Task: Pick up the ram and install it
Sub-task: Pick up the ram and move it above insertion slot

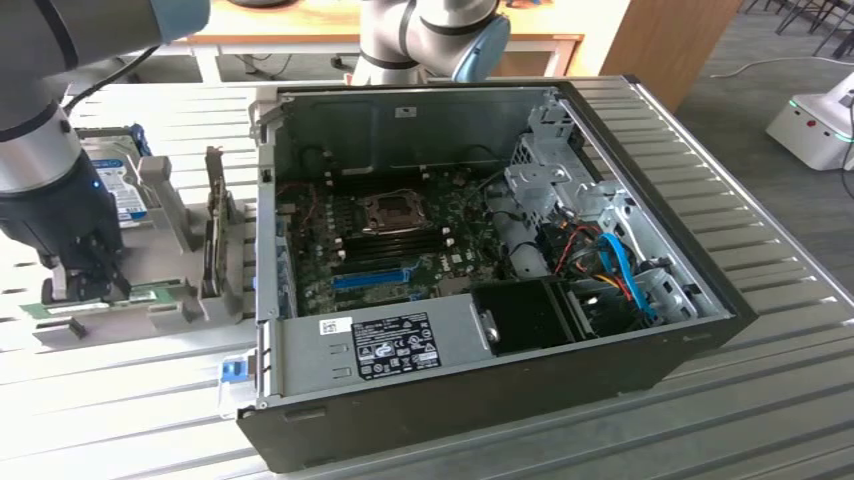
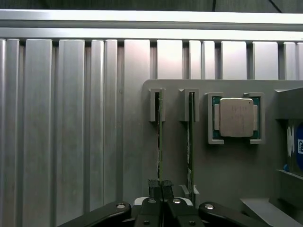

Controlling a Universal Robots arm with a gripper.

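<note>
Jaws clamp ram [image 2: 159,137] just above holder [image 2: 222,170]; case label [image 1: 400,345] illegible.

ram [image 2: 159,137] end behind hand [image 2: 160,184], drive [image 2: 298,150] cropped

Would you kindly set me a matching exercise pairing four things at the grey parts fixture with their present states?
Things: 1 thin green ram stick; 2 second green look-alike stick; 3 square silver processor chip; 4 black tool.
States: A lies flat in a square holder; B shut on a stick; C on edge, untouched; D on edge, gripped.
Pairs: 1-D; 2-C; 3-A; 4-B.
</note>
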